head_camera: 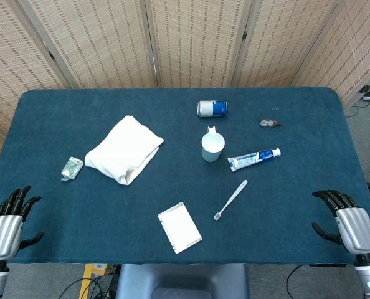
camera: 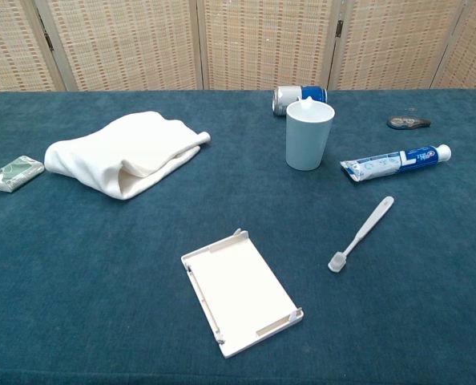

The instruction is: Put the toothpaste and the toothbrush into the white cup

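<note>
Both the left hand and the right hand hover above the near table corners, fingers spread and holding nothing. The white cup stands upright mid-table with the toothpaste tube lying just right of it. The toothbrush lies nearer, beside a flat white tray.

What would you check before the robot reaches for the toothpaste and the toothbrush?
1. White cup upright, mouth open: ok.
2. Toothpaste lying free on the table, right of the cup: ok.
3. Toothbrush lying free, touching nothing: ok.
4. Right hand holding nothing, fingers apart: ok.
5. Left hand holding nothing, at the near edge: ok.
6. Can behind the cup, clear of the reach: ok.
</note>
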Controlling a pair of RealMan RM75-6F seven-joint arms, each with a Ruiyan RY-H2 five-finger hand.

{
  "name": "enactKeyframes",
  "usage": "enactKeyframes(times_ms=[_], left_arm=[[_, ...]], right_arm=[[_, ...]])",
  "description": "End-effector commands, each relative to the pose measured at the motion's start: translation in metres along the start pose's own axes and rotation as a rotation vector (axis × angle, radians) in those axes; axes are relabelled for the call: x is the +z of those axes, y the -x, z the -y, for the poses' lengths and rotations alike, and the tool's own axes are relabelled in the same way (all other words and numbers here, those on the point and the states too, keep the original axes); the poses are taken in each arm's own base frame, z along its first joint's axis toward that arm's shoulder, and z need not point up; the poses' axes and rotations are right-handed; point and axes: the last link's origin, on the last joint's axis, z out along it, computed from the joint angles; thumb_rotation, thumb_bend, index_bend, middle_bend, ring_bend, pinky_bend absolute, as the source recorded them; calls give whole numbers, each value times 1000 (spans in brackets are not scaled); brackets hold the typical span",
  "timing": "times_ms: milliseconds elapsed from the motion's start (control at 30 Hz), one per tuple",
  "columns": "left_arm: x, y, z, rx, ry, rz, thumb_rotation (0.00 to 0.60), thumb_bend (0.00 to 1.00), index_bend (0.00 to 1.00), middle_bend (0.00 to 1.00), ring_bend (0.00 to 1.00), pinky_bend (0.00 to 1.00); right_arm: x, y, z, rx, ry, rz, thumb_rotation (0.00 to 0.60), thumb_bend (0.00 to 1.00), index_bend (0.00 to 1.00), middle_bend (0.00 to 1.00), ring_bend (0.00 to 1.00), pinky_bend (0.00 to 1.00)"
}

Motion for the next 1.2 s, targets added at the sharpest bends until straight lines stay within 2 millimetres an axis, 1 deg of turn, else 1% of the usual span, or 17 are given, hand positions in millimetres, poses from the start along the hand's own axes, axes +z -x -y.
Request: enactKeyframes(times_ms=[33,167,267,367,500,600,633,700,867,1067,1200], left_arm=[[0,0,0,-2,-2,-8,600,171,247,77,62,207],[-1,2,0,-4,-7,-5,600,171,247,77,63,207],[-2,3,1,-6,-12,0,600,171,247,77,62,207],[-2,5,1,-10,-14,7,600,171,247,77,62,207],[-4,6,1,-15,-13,10,600,171,247,77,63,207],[-5,6,2,-15,-19,11,600,171,247,77,62,207],[-6,6,4,-15,-26,13,600,171,247,77,62,207],[-10,5,8,-15,-42,13,600,171,247,77,62,207],[-15,5,14,-14,-68,16,600,171,247,77,63,207],[-18,5,16,-13,-79,19,600,171,248,77,63,207],[-20,5,18,-8,-88,23,600,171,248,77,63,207]], right_arm=[[1,-1,1,2,-6,-8,600,141,239,267,194,261],[3,-1,1,-1,-13,-8,600,140,239,269,194,261],[9,0,2,-3,-24,-3,600,140,239,270,194,261],[27,1,5,-10,-36,6,600,140,226,274,194,261],[57,3,15,-36,-68,35,600,151,201,274,194,261],[70,4,21,-49,-87,43,600,158,189,274,194,261],[80,5,26,-65,-101,51,600,162,184,273,194,261],[108,9,39,-109,-140,85,600,164,177,270,194,261],[147,20,47,-185,-135,125,600,166,176,255,194,262],[197,41,54,-270,-112,187,600,173,176,236,185,261],[221,56,58,-318,-99,219,600,198,176,231,179,261]])
